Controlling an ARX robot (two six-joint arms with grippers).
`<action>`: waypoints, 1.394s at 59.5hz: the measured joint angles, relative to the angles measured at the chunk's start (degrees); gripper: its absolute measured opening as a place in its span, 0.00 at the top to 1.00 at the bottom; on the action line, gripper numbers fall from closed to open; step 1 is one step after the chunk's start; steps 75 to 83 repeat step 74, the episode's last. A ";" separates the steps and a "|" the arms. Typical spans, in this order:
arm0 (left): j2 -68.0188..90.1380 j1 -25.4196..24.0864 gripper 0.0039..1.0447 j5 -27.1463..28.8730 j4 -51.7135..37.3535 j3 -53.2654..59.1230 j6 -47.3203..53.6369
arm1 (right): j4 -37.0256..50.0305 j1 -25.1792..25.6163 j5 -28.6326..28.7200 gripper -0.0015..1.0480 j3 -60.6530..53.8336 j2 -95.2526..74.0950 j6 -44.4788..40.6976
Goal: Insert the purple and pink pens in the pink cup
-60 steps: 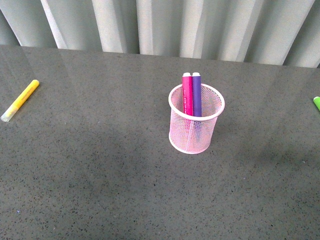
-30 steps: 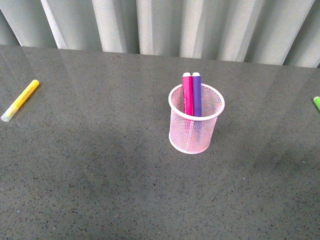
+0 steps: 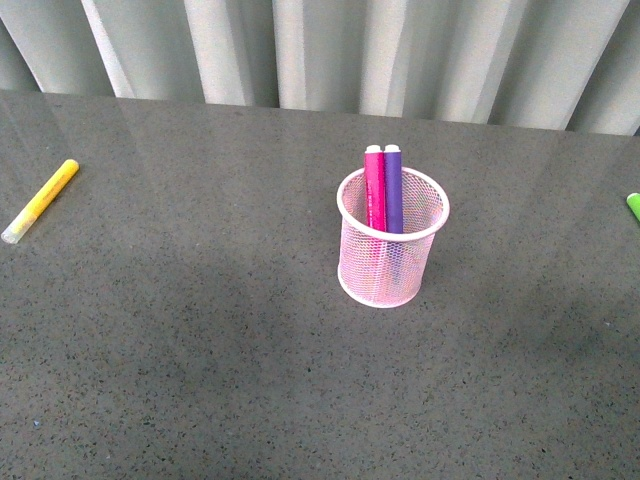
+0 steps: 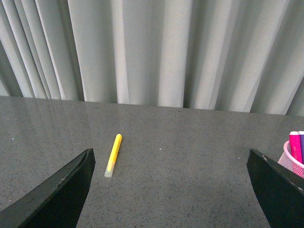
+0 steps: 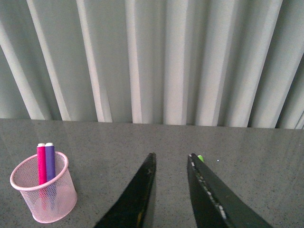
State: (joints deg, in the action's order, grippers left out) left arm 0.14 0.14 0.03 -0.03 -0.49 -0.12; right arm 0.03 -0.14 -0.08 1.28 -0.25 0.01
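Near the middle of the grey table [image 3: 200, 330] stands the pink cup [image 3: 392, 255], upright, with the pink pen [image 3: 375, 190] and the purple pen [image 3: 393, 190] inside it. The 2 pens stand side by side, touching, pink on the left and purple on the right, leaning against the far side of the rim. Their upper ends rise above the rim; their lower halves show only dimly through the mesh, and the capped ends cannot be made out.

Far to the left lies a yellow marker [image 3: 40, 200], flat on the table and well apart from the cup. At the right edge of the front view a green marker [image 3: 634, 206] is cut off, so only its tip shows. A pleated pale curtain [image 3: 320, 50] closes off the far side.

Neither arm appears in the front view. From the left wrist, the left gripper [image 4: 171, 190] has its fingers spread wide, holding nothing; only their dark inner edges show at the corners, and the cup is cut off at the picture's edge. From the right wrist, the right gripper [image 5: 170, 164] has its fingers drawn near each other with a narrow gap between the tips and nothing between them; the green marker is mostly hidden behind one finger.
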 joint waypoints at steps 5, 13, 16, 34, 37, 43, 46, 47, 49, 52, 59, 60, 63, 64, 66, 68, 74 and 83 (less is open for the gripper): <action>0.00 0.00 0.06 0.00 0.00 0.00 0.00 | 0.00 0.00 0.00 0.59 0.00 0.00 0.00; 0.00 0.00 0.06 0.00 0.00 0.00 0.00 | 0.00 0.00 0.00 0.37 0.00 0.00 0.00; 0.00 0.00 0.06 0.00 0.00 -0.02 0.00 | 0.00 0.00 0.00 0.28 0.00 0.00 -0.02; 0.00 0.00 0.06 0.00 0.00 0.00 0.00 | 0.00 0.00 0.00 0.07 0.00 0.00 0.02; 0.00 0.00 0.06 0.00 0.00 0.00 0.00 | 0.00 0.00 0.00 0.07 0.00 0.00 0.02; 0.00 0.00 0.06 0.00 0.00 0.00 0.00 | 0.00 0.00 0.00 0.07 0.00 0.00 0.02; 0.00 0.00 0.06 0.00 0.00 0.00 0.00 | 0.00 0.00 0.00 0.07 0.00 0.00 0.02; 0.00 0.00 0.06 0.00 0.00 0.00 0.00 | 0.00 0.00 0.00 0.07 0.00 0.00 0.02; 0.00 0.00 0.06 0.00 0.00 0.00 0.00 | 0.00 0.00 0.00 0.07 0.00 0.00 0.02; 0.00 0.00 0.06 0.00 0.00 0.00 0.00 | 0.00 0.00 0.00 0.07 0.00 0.00 0.02; 0.00 0.00 0.06 0.00 0.00 0.00 0.00 | 0.00 0.00 0.00 0.07 0.00 0.00 0.02; 0.00 0.00 0.06 0.00 0.00 0.00 0.00 | 0.00 0.00 0.00 0.07 0.00 0.00 0.02; 0.00 0.00 0.06 0.00 0.00 0.00 0.00 | 0.00 0.00 0.00 0.07 0.00 0.00 0.02; 0.00 0.00 0.06 0.00 0.00 0.00 0.00 | 0.00 0.00 0.00 0.07 0.00 0.00 0.02; 0.00 0.00 0.06 0.00 0.00 0.00 0.00 | 0.00 0.00 0.00 0.07 0.00 0.00 0.02; 0.00 0.00 0.06 0.00 0.00 0.00 0.00 | 0.00 0.00 0.00 0.07 0.00 0.00 0.02; 0.00 0.00 0.06 0.00 0.00 -0.02 0.00 | 0.00 0.00 0.00 0.07 0.00 0.00 0.02; 0.00 0.00 0.06 0.00 0.00 -0.02 0.00 | 0.00 0.00 0.00 0.07 0.00 0.00 0.02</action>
